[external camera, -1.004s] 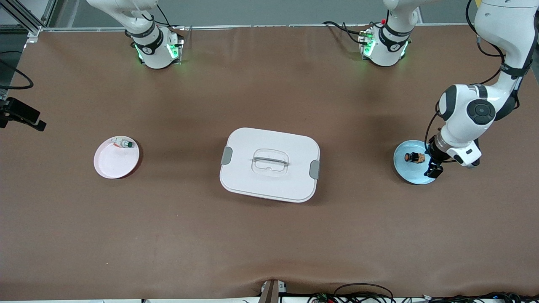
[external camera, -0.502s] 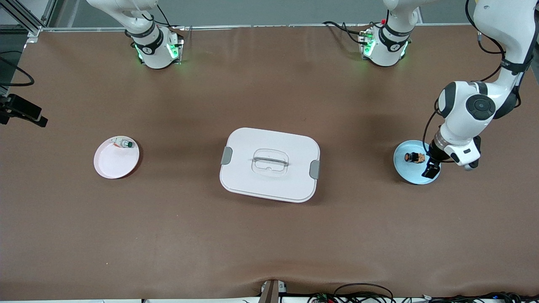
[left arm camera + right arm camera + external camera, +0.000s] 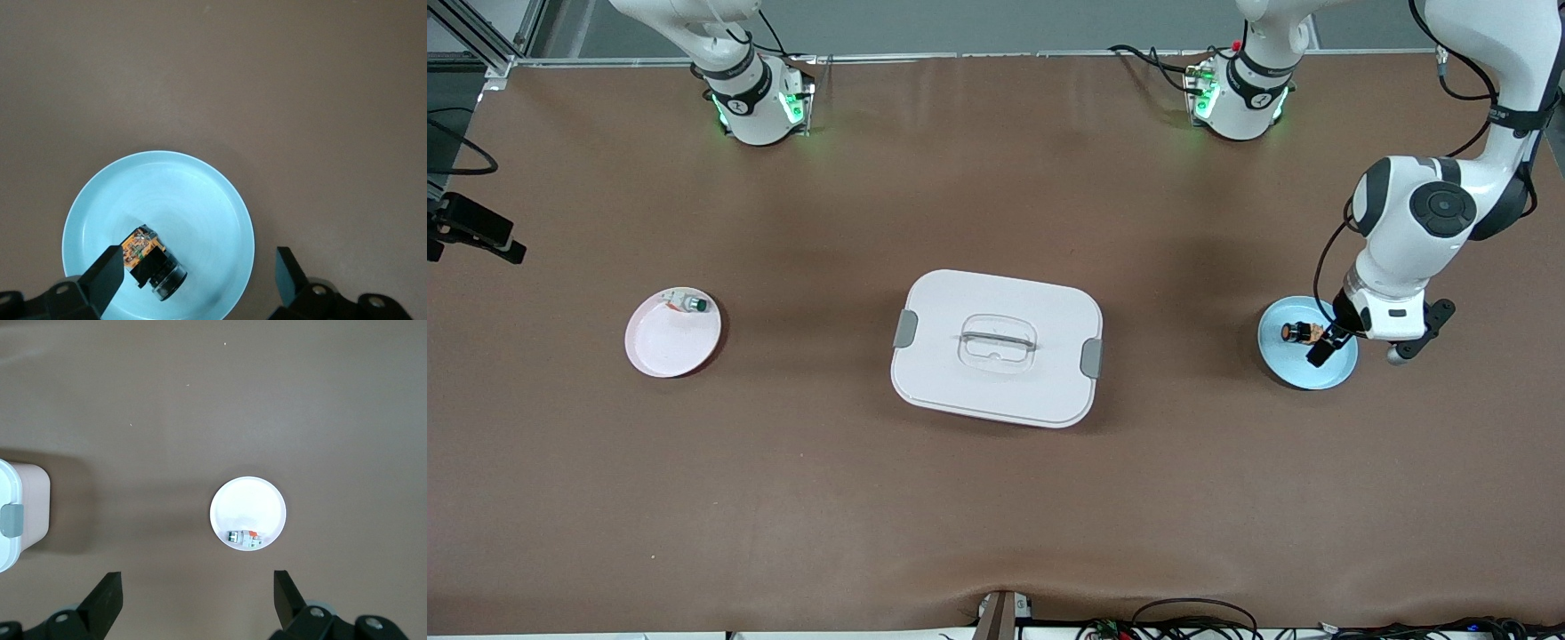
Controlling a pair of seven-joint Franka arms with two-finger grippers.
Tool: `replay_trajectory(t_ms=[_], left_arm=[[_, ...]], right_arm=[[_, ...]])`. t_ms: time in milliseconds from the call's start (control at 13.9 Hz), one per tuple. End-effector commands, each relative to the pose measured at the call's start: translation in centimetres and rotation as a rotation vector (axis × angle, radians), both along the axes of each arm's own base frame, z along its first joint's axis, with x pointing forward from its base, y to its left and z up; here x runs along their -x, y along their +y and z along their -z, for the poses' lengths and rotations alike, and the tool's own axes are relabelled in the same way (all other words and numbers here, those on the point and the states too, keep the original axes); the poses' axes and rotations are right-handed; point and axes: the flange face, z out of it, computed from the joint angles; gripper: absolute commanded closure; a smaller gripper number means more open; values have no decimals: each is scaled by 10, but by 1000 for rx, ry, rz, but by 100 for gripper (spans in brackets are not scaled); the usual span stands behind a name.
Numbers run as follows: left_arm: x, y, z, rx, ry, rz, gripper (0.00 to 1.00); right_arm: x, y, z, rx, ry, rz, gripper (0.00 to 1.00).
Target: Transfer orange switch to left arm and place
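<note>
The orange switch [image 3: 1301,332] lies on its side on a light blue plate [image 3: 1303,369] at the left arm's end of the table. My left gripper [image 3: 1325,345] hangs open low over that plate. In the left wrist view the switch [image 3: 155,261] lies right beside one fingertip [image 3: 107,270], inside the wide gap of the left gripper [image 3: 197,273], over the plate [image 3: 167,193]. The white box [image 3: 996,347] stands shut mid-table. My right gripper [image 3: 197,590] is open and empty, high above the table near a pale pink plate [image 3: 248,500]; the front view shows it at the left edge.
The pale pink plate [image 3: 667,342] at the right arm's end holds a small silver part with a green cap [image 3: 687,304]. A corner of the box [image 3: 20,513] shows in the right wrist view. My black right gripper juts in at the left edge of the front view.
My left gripper has turned at the wrist and shifted over the blue plate, closer to the orange switch. The switch, box and both plates stay put.
</note>
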Motion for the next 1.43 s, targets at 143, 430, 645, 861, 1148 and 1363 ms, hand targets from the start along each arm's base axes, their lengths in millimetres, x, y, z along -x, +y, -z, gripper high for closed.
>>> replay_trajectory(t_ms=[143,430,645,861,1148,1363], left_arm=[[6,-8,-14,-62,9,210,0],[7,-10,-13,-109,40,461,0],[6,-9,-13,-116,49,545,0],[6,-10,-15,-107,52,650,0],[2,-9,-25,-75,26,643,0],[-6,-11,-45,-82,35,635,0]], right_arm=[[14,-19,-5,10,-3,27,0],[16,-16,-4,7,6,17,0],[17,-10,-4,9,15,-4,0],[20,-11,-4,7,30,-55,0],[19,-12,-4,8,19,-69,0],[15,-10,-9,8,-20,-70,0]])
